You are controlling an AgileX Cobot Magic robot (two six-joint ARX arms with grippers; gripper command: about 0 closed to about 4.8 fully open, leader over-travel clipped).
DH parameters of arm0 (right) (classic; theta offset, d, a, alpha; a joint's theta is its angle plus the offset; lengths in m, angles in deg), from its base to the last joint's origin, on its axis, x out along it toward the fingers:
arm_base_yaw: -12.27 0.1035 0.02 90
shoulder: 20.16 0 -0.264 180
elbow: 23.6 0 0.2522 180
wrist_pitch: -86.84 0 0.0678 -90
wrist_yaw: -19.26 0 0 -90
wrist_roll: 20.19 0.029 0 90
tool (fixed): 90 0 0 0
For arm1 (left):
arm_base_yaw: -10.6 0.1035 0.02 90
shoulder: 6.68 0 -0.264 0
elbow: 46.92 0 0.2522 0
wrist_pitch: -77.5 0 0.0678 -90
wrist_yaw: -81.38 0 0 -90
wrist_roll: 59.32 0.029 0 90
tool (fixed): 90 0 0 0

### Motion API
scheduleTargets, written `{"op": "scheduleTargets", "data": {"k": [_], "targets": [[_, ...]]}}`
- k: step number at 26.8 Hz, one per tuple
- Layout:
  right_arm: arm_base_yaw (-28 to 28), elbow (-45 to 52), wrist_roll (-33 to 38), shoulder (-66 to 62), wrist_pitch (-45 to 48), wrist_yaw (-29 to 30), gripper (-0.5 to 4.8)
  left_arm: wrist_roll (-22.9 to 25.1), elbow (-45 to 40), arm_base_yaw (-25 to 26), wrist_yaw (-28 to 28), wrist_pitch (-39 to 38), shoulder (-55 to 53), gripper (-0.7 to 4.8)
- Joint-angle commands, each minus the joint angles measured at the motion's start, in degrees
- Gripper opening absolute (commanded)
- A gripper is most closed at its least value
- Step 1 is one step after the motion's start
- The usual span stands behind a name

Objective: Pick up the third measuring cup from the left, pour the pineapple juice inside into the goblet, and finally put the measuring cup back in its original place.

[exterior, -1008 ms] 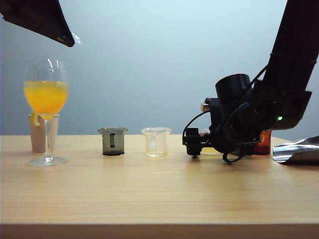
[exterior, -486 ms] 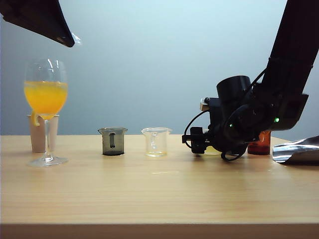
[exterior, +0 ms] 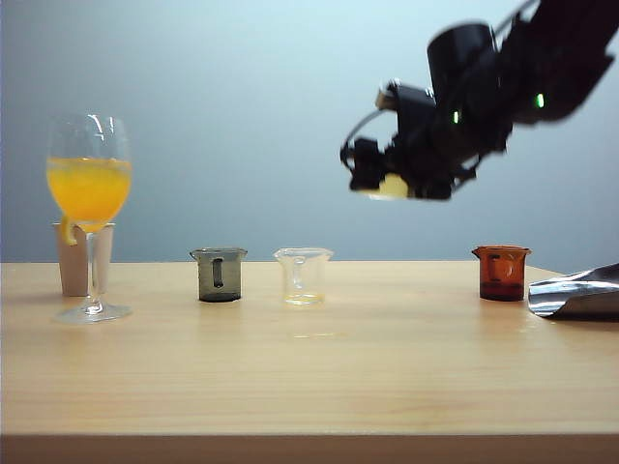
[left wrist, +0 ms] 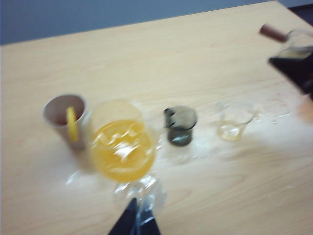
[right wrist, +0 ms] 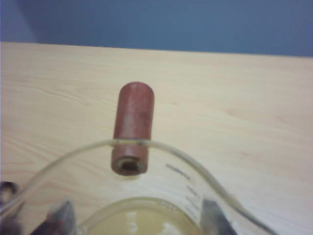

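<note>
My right gripper (exterior: 382, 179) hangs high above the right half of the table, shut on the third measuring cup (exterior: 395, 187). In the right wrist view the clear cup (right wrist: 164, 147) sits between both fingers (right wrist: 215, 219). Its brownish-red stub handle (right wrist: 133, 125) points away, and pale yellow pineapple juice (right wrist: 142, 218) lies in it. The goblet (exterior: 89, 193) stands at the far left, holding deep orange drink. My left gripper (exterior: 138, 79) hovers well above the goblet (left wrist: 122, 147); its black fingertips (left wrist: 136, 220) look shut with nothing solid held.
A grey cup (exterior: 219, 274) and a clear beaker (exterior: 304, 275) stand mid-table. An amber-red cup (exterior: 502, 272) and a shiny foil object (exterior: 580, 290) are at the right. A beige cup (exterior: 73, 261) with a lemon slice stands behind the goblet.
The right gripper closed on the measuring cup and lifted it off the table, up and slightly left, uncovering the amber-red cup. The left arm moved up and sideways.
</note>
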Motion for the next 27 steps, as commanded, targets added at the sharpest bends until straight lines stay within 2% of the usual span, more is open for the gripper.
{"op": "scheduleTargets", "data": {"k": [1, 2, 6, 10, 22, 27], "targets": [[1.73, -4.66, 0.22, 3.41, -6.1, 2.21, 1.68, 2.12, 1.09, 7.02, -8.11, -1.77, 0.2, -0.05], [2.91, -7.63, 0.13, 3.98, -8.74, 2.56, 1.68, 2.01, 1.07, 10.88, -12.24, -1.68, -0.11, -0.05], [6.75, -20.04, -1.49, 3.04, -17.88, 5.46, 1.68, 2.36, 1.07, 15.26, -13.68, -0.42, -2.12, -0.05], [10.12, -27.12, -4.63, 0.96, -19.15, 5.49, 1.68, 1.88, 1.05, 14.8, -14.08, -0.39, -4.72, -0.05], [17.84, -45.22, -5.66, -12.92, -22.01, 5.44, 1.65, 2.01, 1.03, 14.12, -13.81, -0.07, -8.22, -0.04], [19.76, -48.09, -11.93, -17.53, -23.19, 5.03, 1.65, 2.01, 1.03, 14.12, -13.84, 0.04, -8.22, -0.03]]}}
